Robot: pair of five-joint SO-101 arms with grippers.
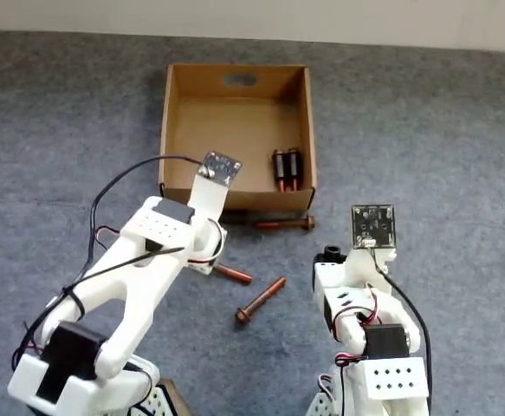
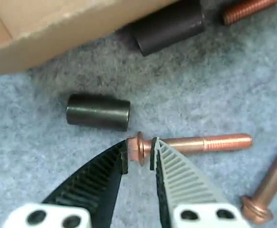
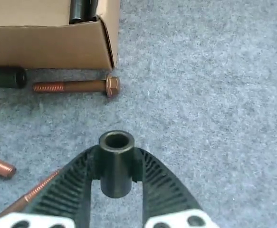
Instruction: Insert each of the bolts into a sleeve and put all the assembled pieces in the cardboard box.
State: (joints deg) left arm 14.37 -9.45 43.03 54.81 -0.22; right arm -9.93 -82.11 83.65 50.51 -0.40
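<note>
Right gripper (image 3: pixel 115 161) closed on an upright sleeve (image 3: pixel 115 142); left gripper (image 2: pixel 139 154) part open around a bolt's head on the carpet (image 2: pixel 224 85). Two assembled pieces (image 1: pixel 280 169) lie in the cardboard box (image 1: pixel 167 121); three bolts and three sleeves lie unjoined outside

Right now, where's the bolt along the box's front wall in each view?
High view: bolt along the cardboard box front wall, near its right corner.
Left wrist view: its threaded end, beside the black sleeve.
Right wrist view: full length, just outside the box corner.
Shared landmark: the cardboard box.
</note>
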